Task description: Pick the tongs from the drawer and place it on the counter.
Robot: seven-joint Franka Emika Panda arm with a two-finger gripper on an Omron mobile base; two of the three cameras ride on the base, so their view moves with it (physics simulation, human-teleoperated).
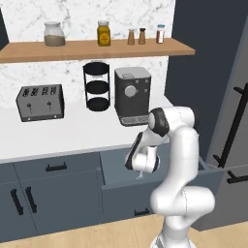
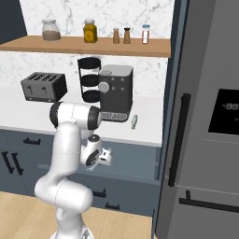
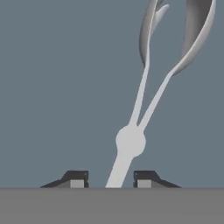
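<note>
Tongs: I see the tongs (image 3: 140,100) straight ahead of the tool (image 3: 110,179) in the hand view, over the blue-grey drawer (image 3: 52,87) floor.
Tool: its two finger tips stand apart, one on each side of the tongs' handle end; I cannot tell whether they touch the metal yet.
Long axis: it runs away from the tool, tilted slightly to one side, joined end nearest me, the two spoon ends farthest.
Relation: the handle stub passes between the tips, so I judge a straight close would catch it.
Arm: folded low over the open drawer (image 1: 116,167) from the left base view.
Counter: the counter (image 1: 72,131) lies above and behind the drawer, my target after lifting.
</note>
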